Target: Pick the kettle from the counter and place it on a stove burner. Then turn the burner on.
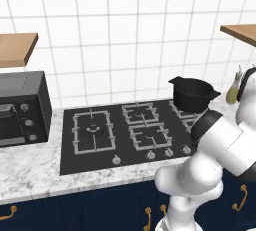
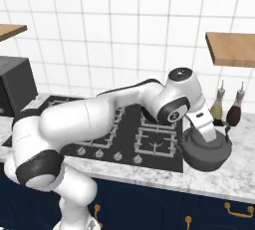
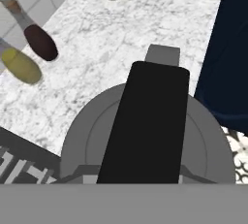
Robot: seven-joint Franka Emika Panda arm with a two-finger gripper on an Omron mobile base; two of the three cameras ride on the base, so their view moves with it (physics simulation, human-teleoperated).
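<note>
Our gripper [image 2: 205, 133] sits low over the kettle [image 2: 205, 155], jaws drawn narrow on what we take to be its black handle [image 3: 145, 126]; the finger tips themselves are hidden in the hand view, so we judge the grip from how closely the hand meets the kettle in the right base view. The handle runs as a broad dark strap across the grey domed lid, its long axis lined up with the hand's own.

The kettle rests on the counter [image 2: 234, 181], just off the right edge of the black cooktop [image 1: 67, 162], with two oil bottles [image 2: 226, 107] close behind it and the navy cabinet front [image 3: 232, 53] below the stone edge.

What matters next, we think, is direction: a free stove burner, the front right one, lies right beside the kettle. The carry would be only a short move leftward to that burner, with the black pot [image 1: 192, 94] standing on the back right burner.
</note>
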